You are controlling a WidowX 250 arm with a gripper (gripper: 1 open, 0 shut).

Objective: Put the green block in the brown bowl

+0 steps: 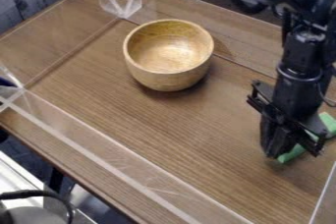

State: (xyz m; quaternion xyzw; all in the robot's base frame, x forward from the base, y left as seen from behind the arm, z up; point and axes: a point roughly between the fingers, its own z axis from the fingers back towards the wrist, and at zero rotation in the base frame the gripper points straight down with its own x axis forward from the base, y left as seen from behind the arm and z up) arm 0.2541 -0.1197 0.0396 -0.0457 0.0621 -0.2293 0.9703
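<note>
The green block (323, 124) lies on the wooden table near the right edge, mostly covered by my gripper; only green bits show on either side of the fingers. My gripper (289, 151) points straight down and is shut on the block, which still rests on the table. The brown bowl (168, 53) stands upright with nothing in it at the upper middle, well to the left of the gripper.
The wooden table (144, 120) is bordered by low clear plastic walls, with a folded clear piece (124, 2) at the back left corner. The table's right edge is close beside the block. The black arm (305, 51) rises above the gripper.
</note>
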